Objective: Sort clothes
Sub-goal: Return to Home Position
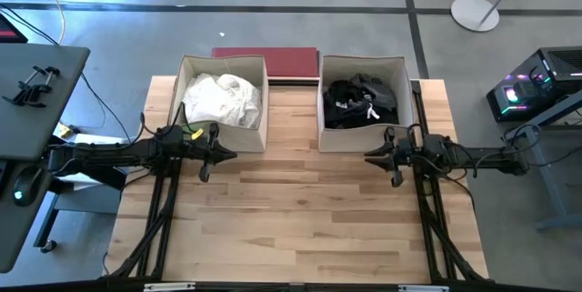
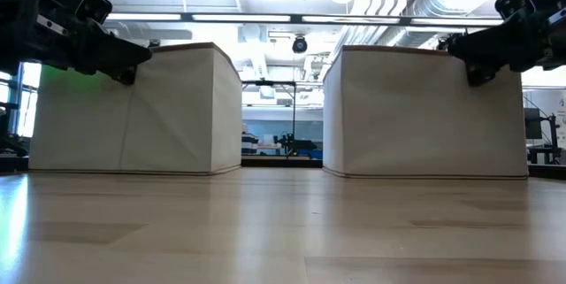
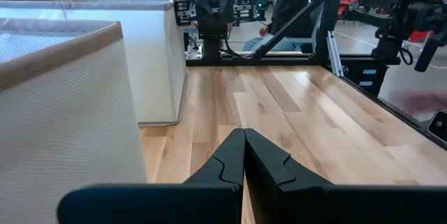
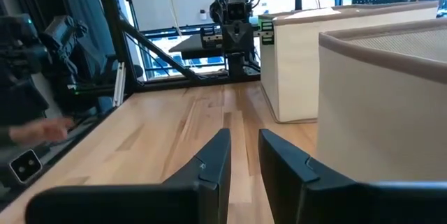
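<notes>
White clothes lie piled in the left beige box. Black and dark grey clothes lie in the right beige box. My left gripper hovers above the table just in front of the left box, its fingers shut and empty. My right gripper hovers just in front of the right box, its fingers a little apart and empty. Both grippers point toward the table's middle. No garment shows on the table top.
A flat dark red board lies behind the boxes at the table's far edge. The wooden table top stretches in front of the boxes. A person sits beyond the table's right side. A desk stands to the left.
</notes>
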Robot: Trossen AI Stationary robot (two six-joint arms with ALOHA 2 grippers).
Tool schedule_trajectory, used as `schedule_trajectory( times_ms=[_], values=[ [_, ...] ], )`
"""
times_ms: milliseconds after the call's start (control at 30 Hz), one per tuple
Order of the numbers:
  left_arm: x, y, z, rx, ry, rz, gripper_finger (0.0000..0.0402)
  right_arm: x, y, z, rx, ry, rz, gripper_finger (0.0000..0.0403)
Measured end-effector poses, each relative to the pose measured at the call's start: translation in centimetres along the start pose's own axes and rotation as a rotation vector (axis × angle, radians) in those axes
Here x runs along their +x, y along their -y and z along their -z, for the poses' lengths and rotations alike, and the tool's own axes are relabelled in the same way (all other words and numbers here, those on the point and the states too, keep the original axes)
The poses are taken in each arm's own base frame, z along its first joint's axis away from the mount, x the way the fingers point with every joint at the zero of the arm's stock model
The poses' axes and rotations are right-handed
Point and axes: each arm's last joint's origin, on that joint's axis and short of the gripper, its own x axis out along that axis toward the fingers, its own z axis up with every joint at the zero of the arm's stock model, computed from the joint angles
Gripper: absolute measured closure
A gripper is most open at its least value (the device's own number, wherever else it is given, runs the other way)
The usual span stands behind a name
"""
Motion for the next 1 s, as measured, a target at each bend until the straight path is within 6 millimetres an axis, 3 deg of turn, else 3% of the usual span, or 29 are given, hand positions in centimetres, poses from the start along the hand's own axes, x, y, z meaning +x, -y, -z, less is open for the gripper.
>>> schedule_trajectory(
  times_ms=[1000],
  values=[
    [0.00, 0.00, 0.00, 0.002, 0.001, 0.000, 0.0401, 0.00, 0.00, 0.01, 0.037, -0.001, 0.000, 0.0341]
  ],
)
